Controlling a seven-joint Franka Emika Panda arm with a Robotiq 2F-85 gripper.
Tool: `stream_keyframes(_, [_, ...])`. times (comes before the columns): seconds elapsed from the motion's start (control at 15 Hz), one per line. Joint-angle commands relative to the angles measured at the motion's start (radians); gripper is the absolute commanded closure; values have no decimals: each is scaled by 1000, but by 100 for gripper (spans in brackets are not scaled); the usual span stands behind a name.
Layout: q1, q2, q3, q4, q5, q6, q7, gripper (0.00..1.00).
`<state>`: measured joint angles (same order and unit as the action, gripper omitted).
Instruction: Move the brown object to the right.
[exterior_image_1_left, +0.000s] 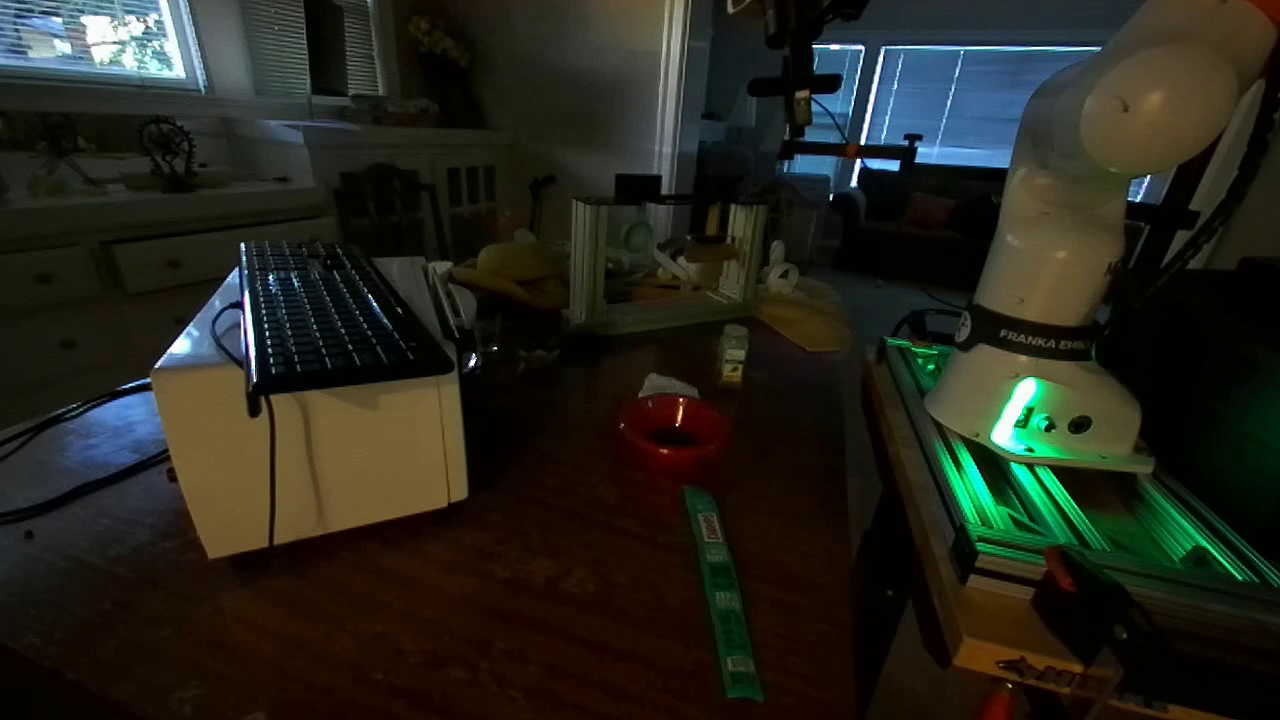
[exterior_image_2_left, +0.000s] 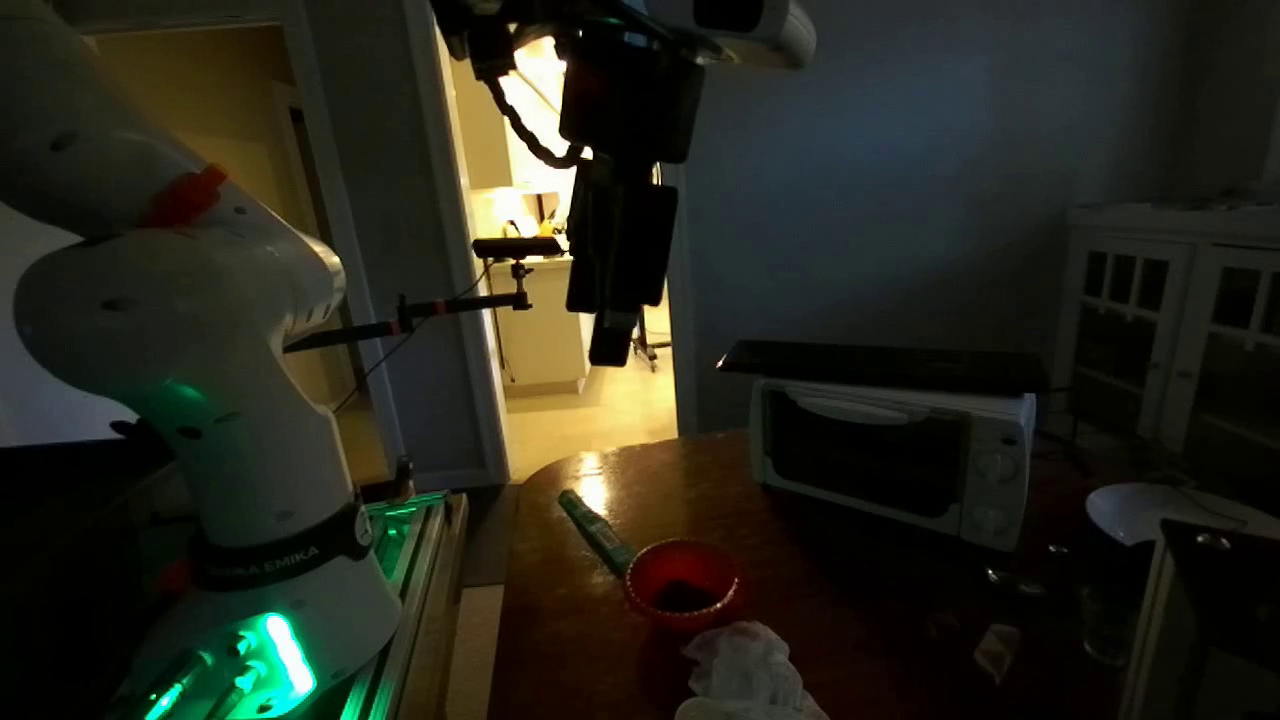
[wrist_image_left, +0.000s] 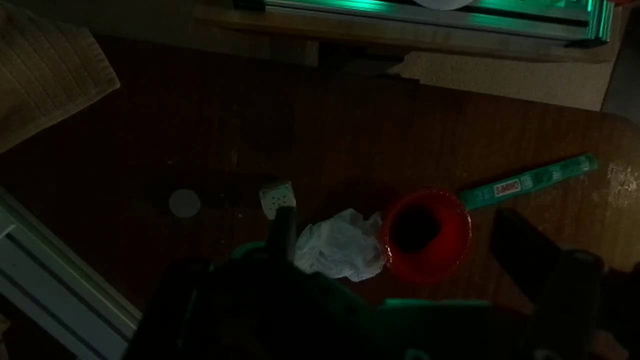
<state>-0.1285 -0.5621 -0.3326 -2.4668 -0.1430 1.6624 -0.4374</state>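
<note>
It was a home, dimly lit. In an exterior view, a window with blinds stood at the far left, above a long pale sideboard with drawers; a dark chair stood near it, and flowers rose farther back. At the far right, a sofa with a reddish cushion sat before a broader window. In an exterior view, a warmly lit doorway opened on the far side, and a cabinet with small-paned doors stood at the far right. A toaster oven sat on the polished wooden counter. A robot arm on a metal frame brought in a touch of the lab.
</note>
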Motion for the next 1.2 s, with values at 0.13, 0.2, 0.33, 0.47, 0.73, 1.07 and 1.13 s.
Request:
stream_keyframes(0.13, [21,52,25,-12,34,118,-6,0])
stream_keyframes(0.2, [26,63,34,-22,39,161,-1,0])
stream_keyframes(0.33, [41,101,53,-40,54,263,2,0])
stream_keyframes(0.47, [52,141,73,-69,61,393,8,0])
stream_keyframes(0.73, [68,240,107,-109,69,669,16,0])
stream_keyframes(1.07, [90,383,132,-116,131,915,18,0])
stream_keyframes(1.13, [95,409,136,-109,148,931,13,0])
